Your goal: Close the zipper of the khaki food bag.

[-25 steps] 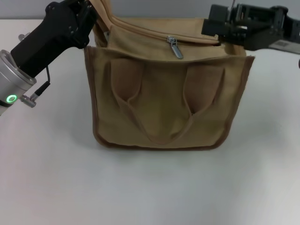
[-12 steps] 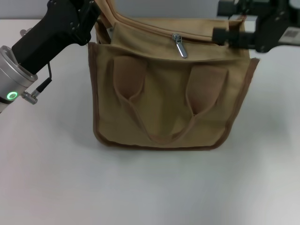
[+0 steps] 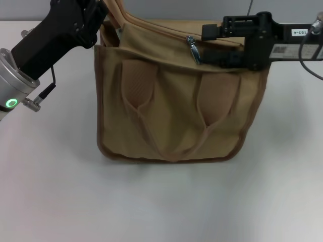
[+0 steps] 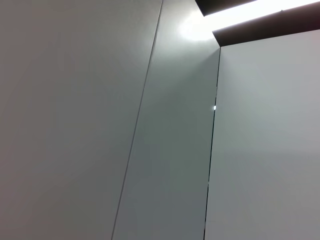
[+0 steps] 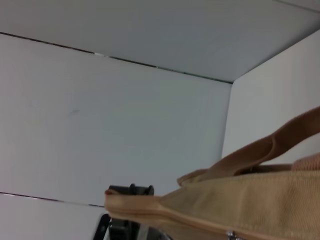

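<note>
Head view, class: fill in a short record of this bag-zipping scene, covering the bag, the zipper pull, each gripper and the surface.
bag: khaki food bag, upright on the white table, handles on front
zipper: silver pull tab about mid-way along the top
left gripper: at the bag's top left corner, fingers hidden
right gripper: open, fingertips beside the pull tab

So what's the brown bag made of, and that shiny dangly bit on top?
The khaki food bag looks like matte woven cloth, probably canvas: it sags and creases softly, with darker piped edges. The pull tab on the zipper looks like polished metal, since it glints silver, though coated plastic can't be ruled out. The right hand sits beside the tab; the left hand is at the bag's far top corner.
</note>
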### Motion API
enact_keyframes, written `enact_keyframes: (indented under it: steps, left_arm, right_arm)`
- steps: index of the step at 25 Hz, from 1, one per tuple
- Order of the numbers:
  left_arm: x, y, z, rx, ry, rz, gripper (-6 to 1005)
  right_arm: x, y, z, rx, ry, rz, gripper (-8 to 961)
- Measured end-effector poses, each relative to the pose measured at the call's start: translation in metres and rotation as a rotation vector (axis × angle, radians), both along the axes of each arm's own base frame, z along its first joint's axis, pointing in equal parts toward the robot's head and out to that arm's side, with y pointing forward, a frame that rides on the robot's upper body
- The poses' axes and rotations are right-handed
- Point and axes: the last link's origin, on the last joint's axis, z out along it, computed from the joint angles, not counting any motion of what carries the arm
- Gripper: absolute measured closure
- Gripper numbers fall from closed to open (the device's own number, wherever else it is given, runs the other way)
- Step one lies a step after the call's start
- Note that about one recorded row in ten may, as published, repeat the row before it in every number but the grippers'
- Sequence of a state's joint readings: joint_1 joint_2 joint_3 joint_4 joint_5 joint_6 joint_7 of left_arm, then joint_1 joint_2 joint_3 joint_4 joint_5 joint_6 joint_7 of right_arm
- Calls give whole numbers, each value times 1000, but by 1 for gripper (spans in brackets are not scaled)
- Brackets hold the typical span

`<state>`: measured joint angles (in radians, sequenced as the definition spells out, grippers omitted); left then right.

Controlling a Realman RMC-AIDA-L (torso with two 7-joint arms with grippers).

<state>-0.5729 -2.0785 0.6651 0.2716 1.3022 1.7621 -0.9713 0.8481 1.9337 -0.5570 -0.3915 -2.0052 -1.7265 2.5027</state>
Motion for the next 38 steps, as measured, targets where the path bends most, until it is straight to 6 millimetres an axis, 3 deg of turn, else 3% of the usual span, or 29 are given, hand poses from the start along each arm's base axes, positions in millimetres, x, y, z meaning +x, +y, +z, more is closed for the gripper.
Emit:
enact_keyframes:
  steps: [12, 27, 33, 38]
  left_arm:
    - [3, 0, -2, -11, -6, -10, 966]
    - [5, 0, -4, -19, -3, -18, 962]
    - [6, 1, -4, -18, -2, -16, 960]
    - [6, 2, -4, -18, -1, -18, 958]
  right_arm:
    - [-28, 4, -23, 28, -62, 180, 322]
    - [-13, 7, -23, 78, -100, 142, 324]
    - [-10, 10, -22, 104, -108, 130, 370]
    - [-17, 9, -28, 138, -129, 251, 409]
